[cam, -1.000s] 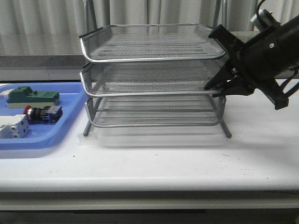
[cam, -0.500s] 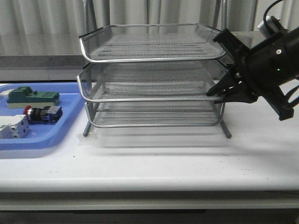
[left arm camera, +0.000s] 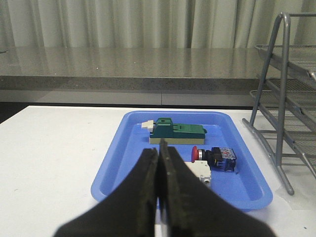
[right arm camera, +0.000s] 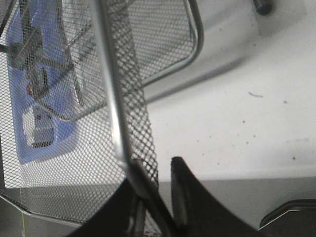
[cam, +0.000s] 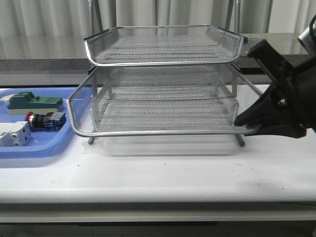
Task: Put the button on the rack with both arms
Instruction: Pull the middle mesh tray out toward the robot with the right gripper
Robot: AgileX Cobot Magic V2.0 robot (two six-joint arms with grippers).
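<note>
Beside the blue tray [left arm camera: 118, 163], left gripper [left arm camera: 159, 197] clenched empty (unseen frontally); right gripper [cam: 245, 124] grips rack [cam: 158, 132].

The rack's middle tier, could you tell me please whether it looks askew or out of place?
Yes. The rack's middle tier juts forward past the top tier, because the right end effector grips its front right corner. It looks pulled out like a drawer, not damaged.

Front view: level, facing forward across the table [cam: 163, 173] | left wrist: low, near the blue tray [left arm camera: 113, 168], shared with front | right wrist: close on the rack [right arm camera: 123, 98] mesh
</note>
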